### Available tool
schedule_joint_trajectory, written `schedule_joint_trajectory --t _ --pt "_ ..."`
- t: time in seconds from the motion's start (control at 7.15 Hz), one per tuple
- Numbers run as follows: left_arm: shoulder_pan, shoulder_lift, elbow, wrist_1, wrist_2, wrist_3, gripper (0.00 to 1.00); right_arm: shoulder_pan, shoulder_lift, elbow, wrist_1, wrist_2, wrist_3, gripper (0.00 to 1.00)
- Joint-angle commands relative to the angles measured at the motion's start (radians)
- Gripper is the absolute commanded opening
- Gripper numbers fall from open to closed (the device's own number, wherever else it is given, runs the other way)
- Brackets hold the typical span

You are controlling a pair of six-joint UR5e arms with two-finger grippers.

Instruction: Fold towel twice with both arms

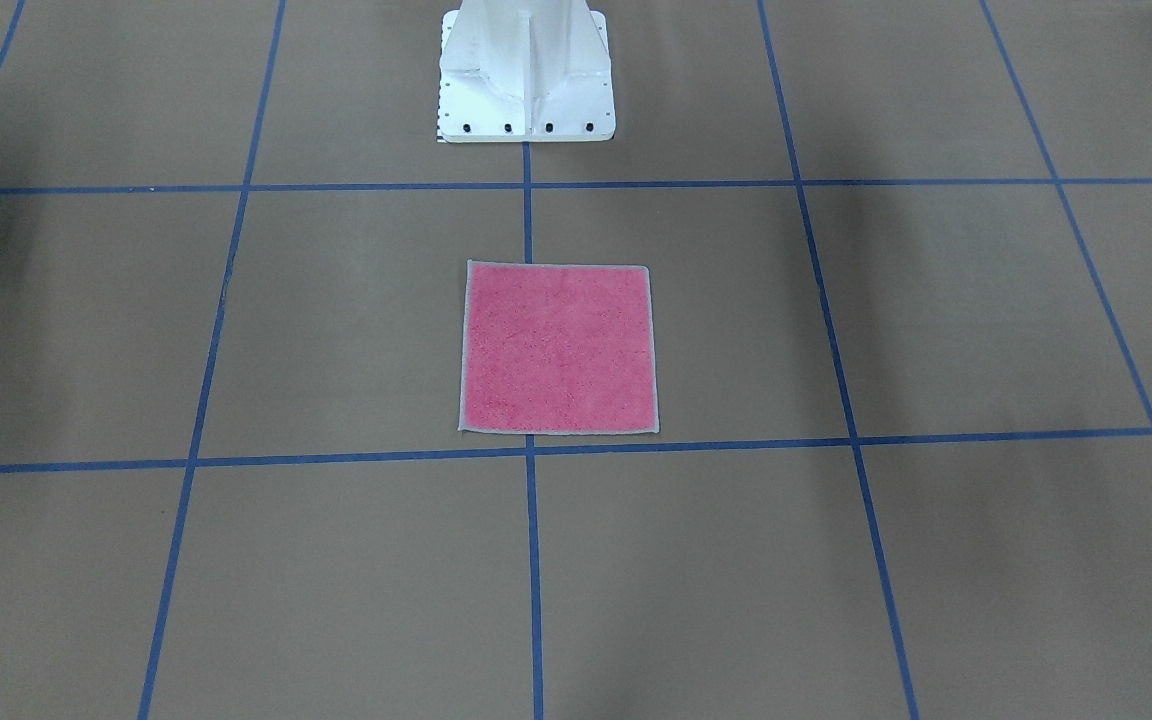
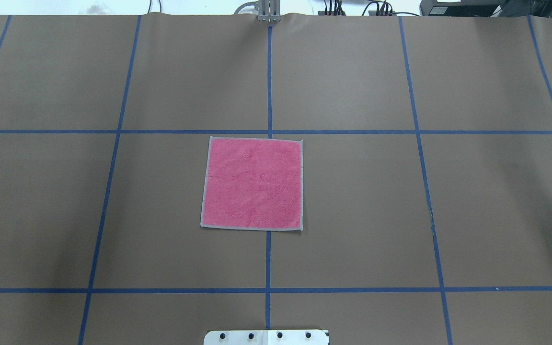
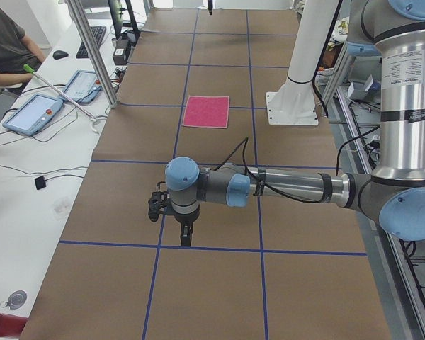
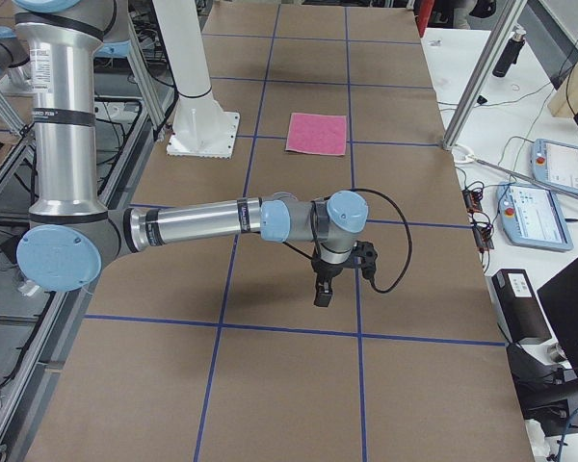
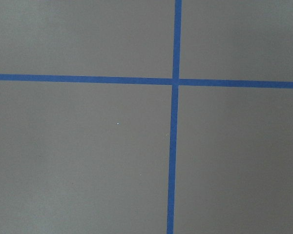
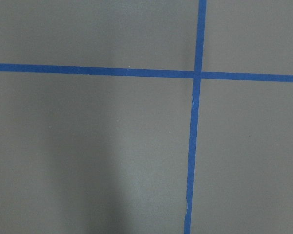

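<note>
The towel (image 1: 558, 348) shows a pink face with a light grey stitched border all round. The tabletop (image 1: 336, 330) is flat brown, crossed by blue tape lines (image 1: 526, 450) in a grid of large squares. The pedestal base (image 1: 526, 80) is white with black bolts. The left arm (image 3: 290, 188) and right arm (image 4: 193, 223) have silver-grey tubes, light blue joint caps and black cables. The left gripper (image 3: 186, 239) and right gripper (image 4: 322, 296) look black, though small in view.
</note>
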Motion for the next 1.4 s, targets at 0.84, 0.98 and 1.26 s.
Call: schedule_joint_trajectory --t 0.84,0.98,1.26 --pt "0.005 0.009 -0.001 -0.012 -0.001 -0.009 1.0 0.0 -0.007 0.024 0.0 0.048 0.011 1.0" --pt "0.005 0.009 -0.002 -0.02 -0.001 -0.005 1.0 -0.002 -0.007 0.034 0.002 0.051 0.012 1.0" --pt "0.005 0.012 -0.002 -0.027 -0.002 -0.009 1.0 -0.002 -0.006 0.045 0.0 0.054 0.016 1.0"
